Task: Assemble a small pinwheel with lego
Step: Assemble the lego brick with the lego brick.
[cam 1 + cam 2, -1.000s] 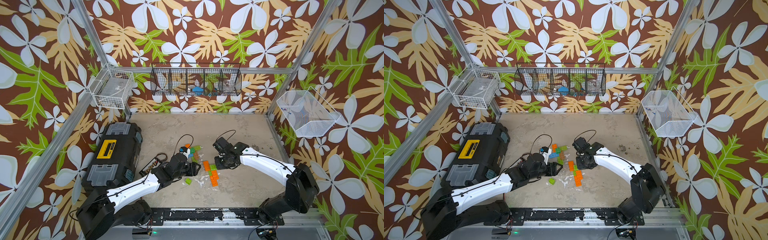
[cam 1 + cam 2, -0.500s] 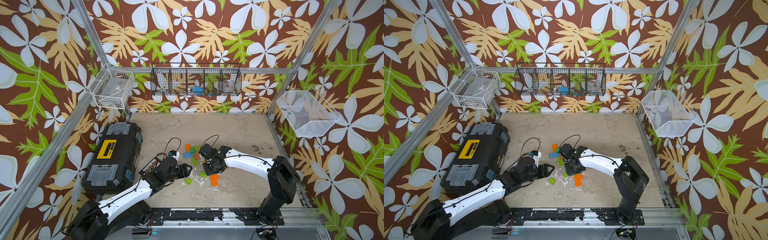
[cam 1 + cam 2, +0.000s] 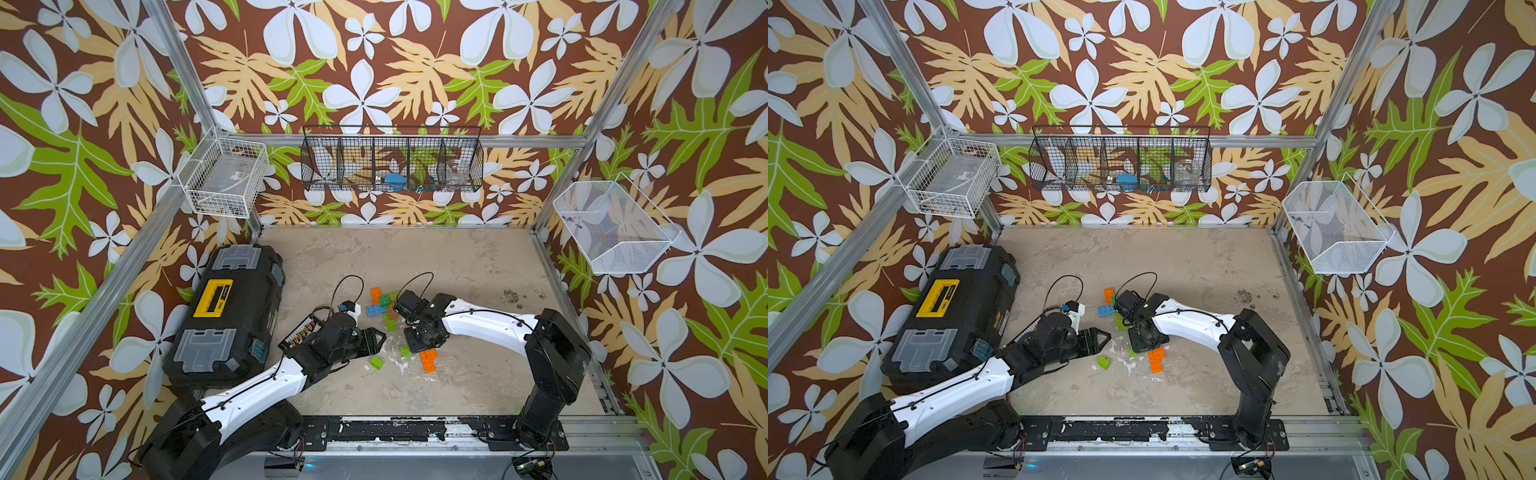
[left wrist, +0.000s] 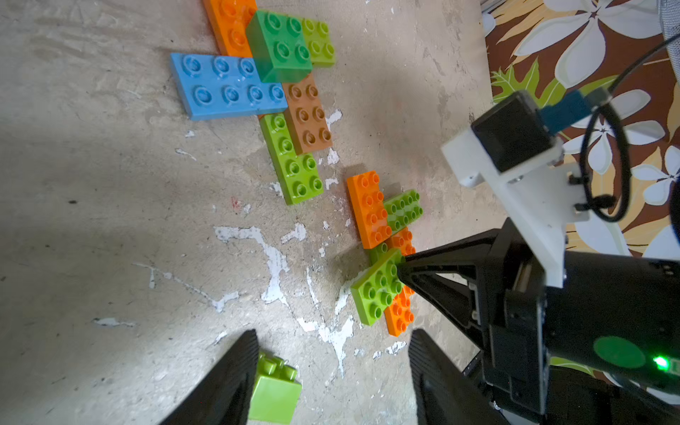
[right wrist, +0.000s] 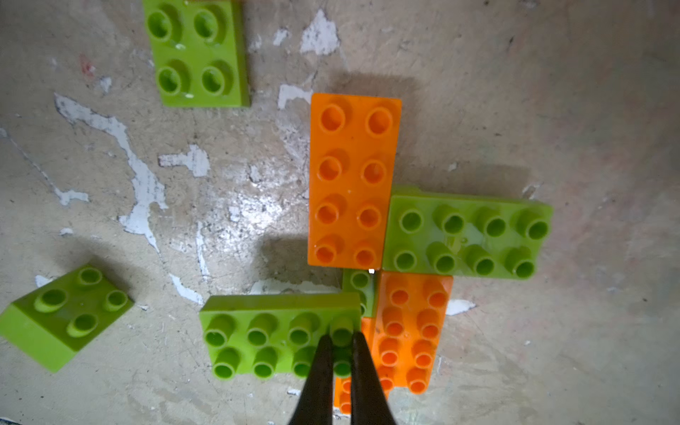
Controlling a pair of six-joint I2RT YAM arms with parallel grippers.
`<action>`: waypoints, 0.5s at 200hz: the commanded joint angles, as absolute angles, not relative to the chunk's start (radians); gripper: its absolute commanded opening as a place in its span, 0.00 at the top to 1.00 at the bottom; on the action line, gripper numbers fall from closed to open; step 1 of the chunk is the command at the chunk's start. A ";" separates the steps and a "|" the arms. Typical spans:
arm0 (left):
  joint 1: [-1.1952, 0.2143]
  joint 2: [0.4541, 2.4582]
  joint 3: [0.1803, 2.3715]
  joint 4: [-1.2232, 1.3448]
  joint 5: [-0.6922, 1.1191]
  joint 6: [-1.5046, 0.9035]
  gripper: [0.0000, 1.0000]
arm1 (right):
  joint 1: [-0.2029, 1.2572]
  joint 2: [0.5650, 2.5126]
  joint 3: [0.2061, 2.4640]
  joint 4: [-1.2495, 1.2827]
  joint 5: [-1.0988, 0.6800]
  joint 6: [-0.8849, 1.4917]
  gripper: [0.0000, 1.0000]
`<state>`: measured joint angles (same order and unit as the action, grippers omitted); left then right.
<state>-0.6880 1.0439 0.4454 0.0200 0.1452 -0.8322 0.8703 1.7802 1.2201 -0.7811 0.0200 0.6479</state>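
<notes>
Top views both show the table (image 3: 457, 257) with the black toolbox (image 3: 232, 316) on its left side and the lego (image 3: 374, 311) lying near the middle, between my two grippers. My left gripper (image 4: 331, 335) hangs about half open with nothing between its fingers. One small lime brick (image 4: 274, 390) sits on the table just beside one finger. My right gripper (image 5: 342, 336) is closed, its tips down on the end of a lime plate (image 5: 279, 335). That plate is one blade of the pinwheel (image 3: 1156, 359), with orange plates (image 5: 353, 180) and another lime plate (image 5: 467, 235) laid around a lime brick (image 5: 362, 290) in the middle. Farther back on the table lies a loose cluster (image 4: 272, 84) — blue, orange, brown, lime and dark green pieces touching one another
</notes>
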 commanded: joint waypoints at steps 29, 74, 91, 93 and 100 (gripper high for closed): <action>-0.682 1.048 0.456 0.041 0.158 -0.825 0.32 | 0.871 1.792 1.227 -0.791 0.047 0.664 0.91; -0.678 1.048 0.457 0.038 0.160 -0.825 0.33 | 0.871 1.800 1.222 -0.784 0.045 0.666 0.91; -0.678 1.048 0.457 0.039 0.158 -0.824 0.32 | 0.872 1.802 1.220 -0.781 0.047 0.666 0.91; -0.678 1.048 0.456 0.038 0.159 -0.824 0.32 | 0.871 1.802 1.219 -0.781 0.046 0.666 0.91; -0.678 1.048 0.456 0.038 0.158 -0.824 0.32 | 0.871 1.803 1.218 -0.780 0.049 0.667 0.91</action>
